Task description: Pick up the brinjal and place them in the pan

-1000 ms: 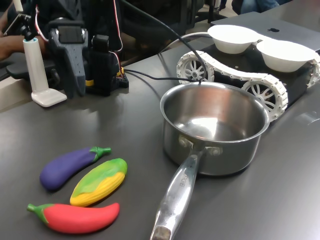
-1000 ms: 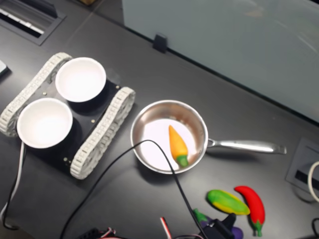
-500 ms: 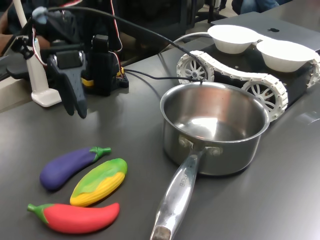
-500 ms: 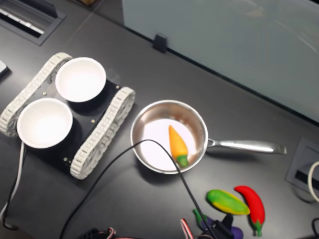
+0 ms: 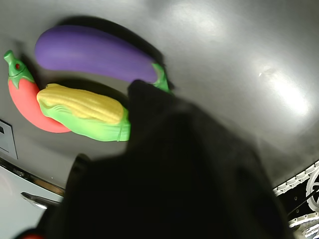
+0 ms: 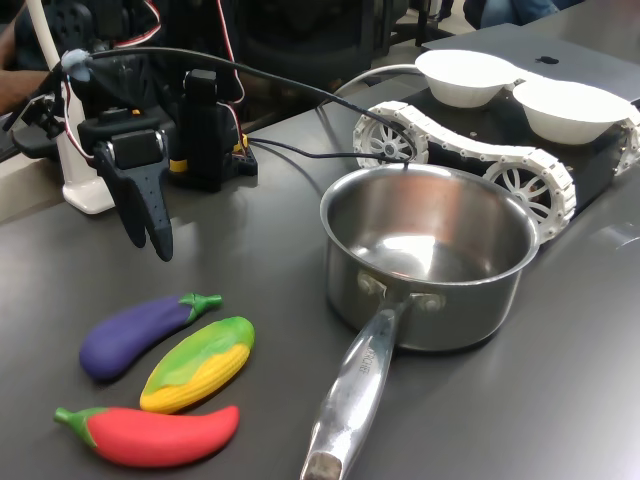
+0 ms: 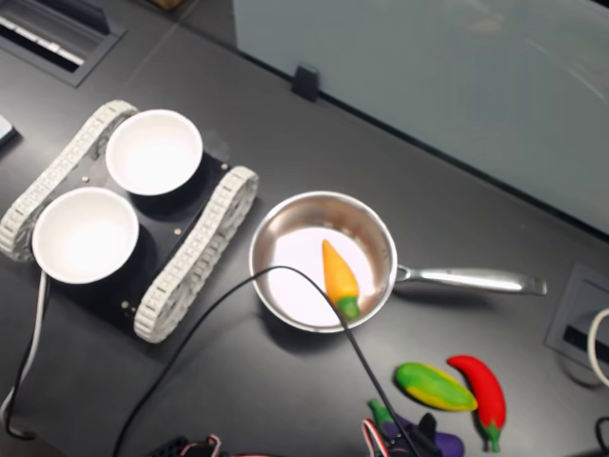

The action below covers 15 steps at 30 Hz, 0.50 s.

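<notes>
A corn cob (image 6: 198,363) lies beside a red chili (image 6: 150,434) on the dark surface (image 6: 560,400); two white bowls (image 6: 466,76) sit atop a tracked vehicle (image 6: 470,155).

Purple brinjal (image 6: 137,331) lying flat, apart from steel pan (image 6: 430,262).

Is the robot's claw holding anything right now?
No, nothing. The gripper hangs in the air above the table with its fingers partly open, and the brinjal lies untouched below it, beside the corn.

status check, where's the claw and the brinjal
Claw empty, above the table short of the brinjal. Brinjal on the table beside the corn, untouched. Pan already holds a carrot; path looks clear.
</notes>
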Each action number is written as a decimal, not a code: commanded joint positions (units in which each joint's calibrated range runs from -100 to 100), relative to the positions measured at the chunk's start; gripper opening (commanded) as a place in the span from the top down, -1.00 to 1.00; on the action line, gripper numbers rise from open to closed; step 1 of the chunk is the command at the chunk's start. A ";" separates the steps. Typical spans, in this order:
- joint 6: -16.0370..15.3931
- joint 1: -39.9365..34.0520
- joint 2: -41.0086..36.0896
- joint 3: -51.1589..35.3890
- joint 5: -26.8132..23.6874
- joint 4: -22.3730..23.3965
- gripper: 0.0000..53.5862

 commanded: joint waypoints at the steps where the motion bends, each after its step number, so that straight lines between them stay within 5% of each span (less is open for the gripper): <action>1: 1.01 -0.04 -0.63 -0.92 0.59 -2.39 -0.11; 6: 3.95 -1.18 -0.55 -0.38 -0.29 -3.59 -0.15; 15: 4.20 -1.41 -1.14 5.16 0.83 -7.26 -0.40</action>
